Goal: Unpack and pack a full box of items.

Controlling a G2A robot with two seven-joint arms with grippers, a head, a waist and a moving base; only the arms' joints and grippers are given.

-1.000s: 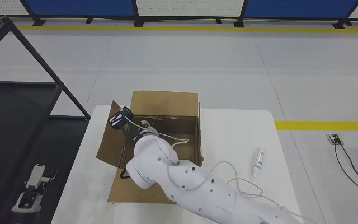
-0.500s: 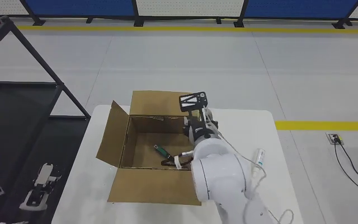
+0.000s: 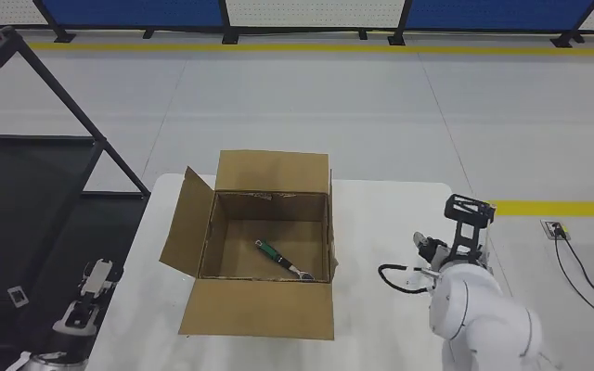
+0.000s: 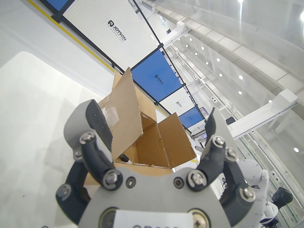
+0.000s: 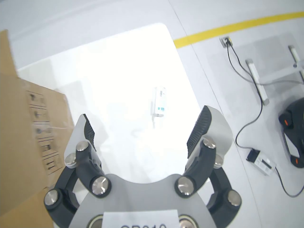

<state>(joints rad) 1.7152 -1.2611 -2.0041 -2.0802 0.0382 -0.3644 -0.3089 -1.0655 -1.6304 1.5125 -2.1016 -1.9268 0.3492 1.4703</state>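
An open cardboard box (image 3: pixel 269 199) stands mid-table with its flaps spread. A green-handled tool (image 3: pixel 277 257) lies on its floor. A white tube (image 5: pixel 159 102) rests on the white table (image 3: pixel 380 223), to the right of the box. My right gripper (image 3: pixel 467 215) hovers over the table's right part, open and holding nothing, with the tube just beyond its fingertips (image 5: pixel 205 117). My left gripper (image 3: pixel 96 281) hangs off the table's left edge, open and holding nothing. In the left wrist view the box (image 4: pixel 152 141) shows ahead between its fingers (image 4: pixel 98 119).
The box wall (image 5: pixel 26 119) rises close to the right gripper. A black frame (image 3: pixel 56 102) stands left of the table. Cables and a floor socket (image 3: pixel 555 229) lie right of it, with a black device (image 5: pixel 293 122) on the floor.
The right arm has swung from the box's left side, across the box, to the table's right side above the tube. The left gripper has shifted a little at the lower left.
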